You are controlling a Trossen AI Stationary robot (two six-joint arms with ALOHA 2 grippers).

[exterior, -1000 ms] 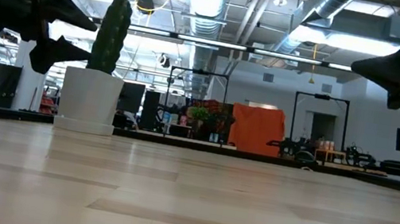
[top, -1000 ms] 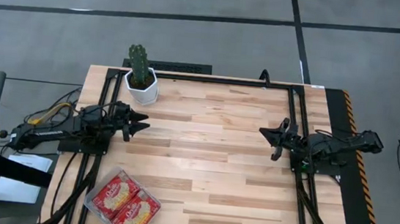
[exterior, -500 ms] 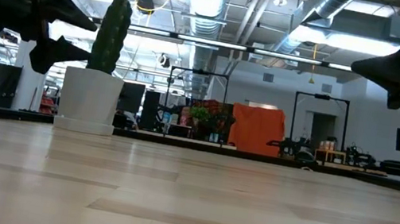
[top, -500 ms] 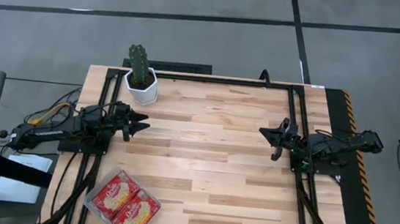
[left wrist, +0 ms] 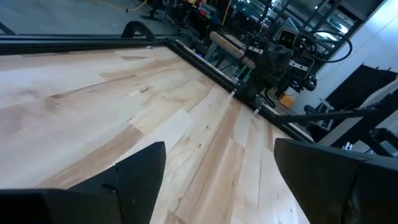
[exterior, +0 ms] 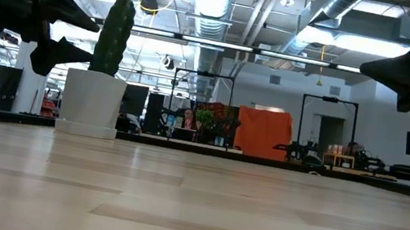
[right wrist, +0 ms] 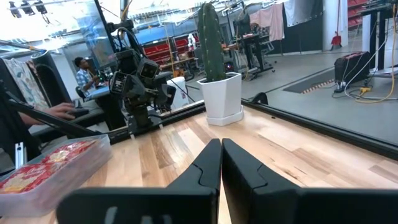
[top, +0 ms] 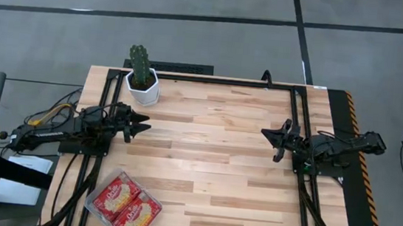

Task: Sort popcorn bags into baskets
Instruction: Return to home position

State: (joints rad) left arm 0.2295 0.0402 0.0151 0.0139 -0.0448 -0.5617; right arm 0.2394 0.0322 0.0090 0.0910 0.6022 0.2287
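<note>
Jaws: left gripper [left wrist: 217,152] spread, right gripper [right wrist: 221,143] closed — clearest from the wrists.

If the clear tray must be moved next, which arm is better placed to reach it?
Left: the tray with popcorn bags lies near the left gripper; the right gripper waits across the table.

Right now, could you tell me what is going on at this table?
Nothing is being handled. Both arms hang over the wooden table, the left tool open and empty, the right tool shut on nothing. The red popcorn bags lie in the clear plastic tray at the near corner on the left arm's side.
</note>
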